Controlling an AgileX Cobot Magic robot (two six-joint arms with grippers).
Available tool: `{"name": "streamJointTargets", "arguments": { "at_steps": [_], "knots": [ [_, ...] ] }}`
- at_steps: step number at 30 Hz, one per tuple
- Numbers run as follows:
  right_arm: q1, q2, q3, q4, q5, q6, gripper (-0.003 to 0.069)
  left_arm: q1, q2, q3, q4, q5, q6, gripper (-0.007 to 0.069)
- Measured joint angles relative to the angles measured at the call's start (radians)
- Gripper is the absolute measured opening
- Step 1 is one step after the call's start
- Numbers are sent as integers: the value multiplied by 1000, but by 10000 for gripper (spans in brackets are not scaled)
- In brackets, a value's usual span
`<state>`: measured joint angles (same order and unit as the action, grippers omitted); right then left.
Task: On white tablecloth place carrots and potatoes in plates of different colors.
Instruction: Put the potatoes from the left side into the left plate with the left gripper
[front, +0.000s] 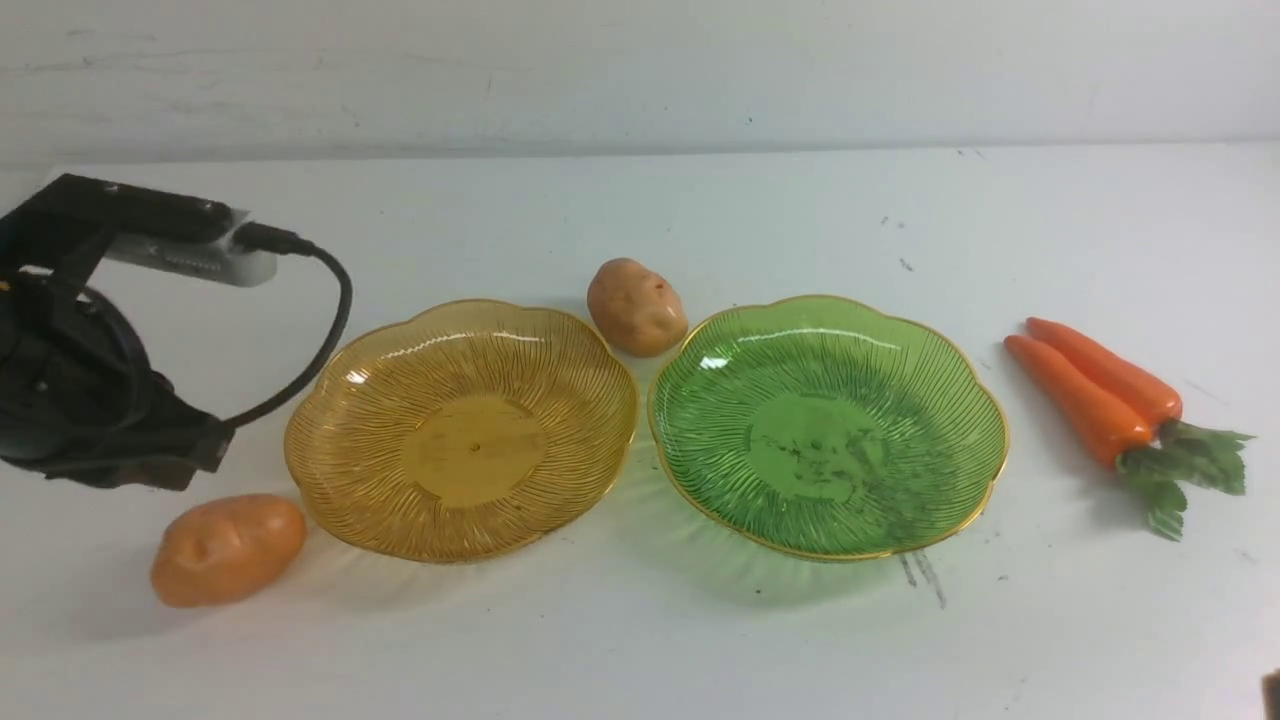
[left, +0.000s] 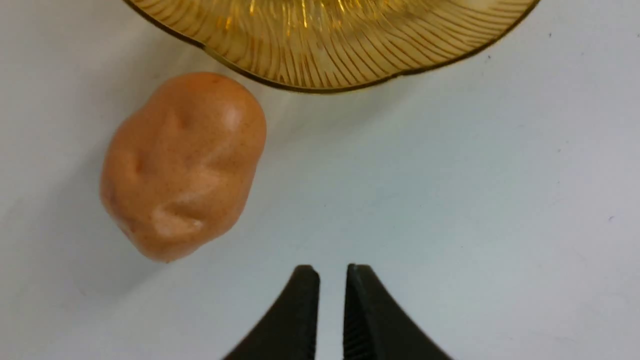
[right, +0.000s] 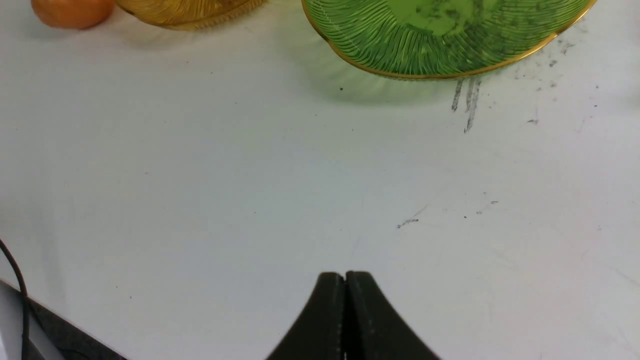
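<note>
**A:** Which step are we on?

**B:** The first pick, I judge, since both plates are empty. My left hand (left: 331, 271) points down at the surface (front: 640, 640) just beside the near potato (left: 182, 165), which lies by the amber plate (left: 330, 45).

**A:** Its fingers?

**B:** Parted a crack, pinching nothing. They need to go wider, then shift over the potato. My right hand (right: 345, 276) is pressed together near the green plate (right: 440, 40).

**A:** The rest?

**B:** The carrots (front: 1095, 395) lie right of the green plate. The far potato (front: 636, 306) sits behind the gap between the plates.

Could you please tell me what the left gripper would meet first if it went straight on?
Either the tablecloth or the yellow plate, which of them can't be told, depth being unclear; the potato sits off to one side.
</note>
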<state>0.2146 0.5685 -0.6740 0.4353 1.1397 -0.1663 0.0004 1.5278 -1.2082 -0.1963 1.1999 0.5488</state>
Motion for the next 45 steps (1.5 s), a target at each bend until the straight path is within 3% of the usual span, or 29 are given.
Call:
{"name": "streamJointTargets", "arguments": {
  "at_steps": [3,7,9,12,24,30,35,38,42,45],
  "knots": [
    [0,0,0,5,1,-2,-15,0,42,0,13,-15,22,240],
    [0,0,0,5,1,-4,-15,0,93,-1,82,-97,71,526],
    [0,0,0,5,3,-9,-15,0,111,-1,110,-134,85,615],
    [0,0,0,5,6,-20,-15,0,141,-1,137,-183,94,680],
    [0,0,0,8,6,-22,-15,0,303,-5,184,-238,98,676],
    [0,0,0,15,6,-22,-15,0,313,-12,214,-137,51,440],
    [0,0,0,36,6,-31,-15,0,298,-120,286,-52,-175,429],
    [0,0,0,42,4,-33,-15,-20,260,-242,208,-25,-251,428],
    [0,0,0,45,-5,-33,-15,-95,253,-310,48,-92,-226,428],
    [0,0,0,45,-8,-42,-15,-144,292,-311,12,-161,-215,428]
  ]
}}
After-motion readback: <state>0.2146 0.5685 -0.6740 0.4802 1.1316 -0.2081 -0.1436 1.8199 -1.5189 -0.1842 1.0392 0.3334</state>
